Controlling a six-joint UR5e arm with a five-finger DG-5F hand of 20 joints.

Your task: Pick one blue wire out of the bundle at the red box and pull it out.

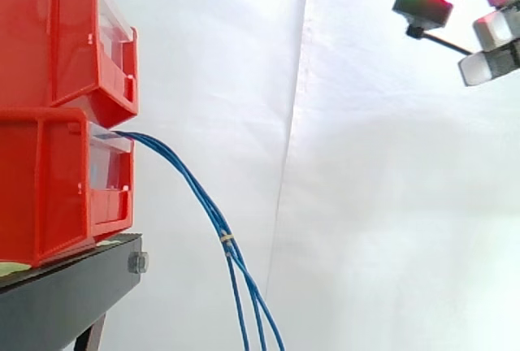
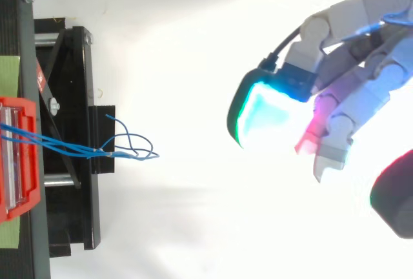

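We see the hand (image 2: 361, 53) with fingers loosely spread, holding nothing, well apart from the blue wire bundle (image 1: 203, 201) drooping out of the lower red bin (image 1: 57, 205) (tied partway down).

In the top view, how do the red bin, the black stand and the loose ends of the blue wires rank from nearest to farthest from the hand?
Measured from the hand, on the right of the view:
1. loose ends of the blue wires, reaching out past the stand's right side.
2. black stand, left of them.
3. red bin, at the far left edge.
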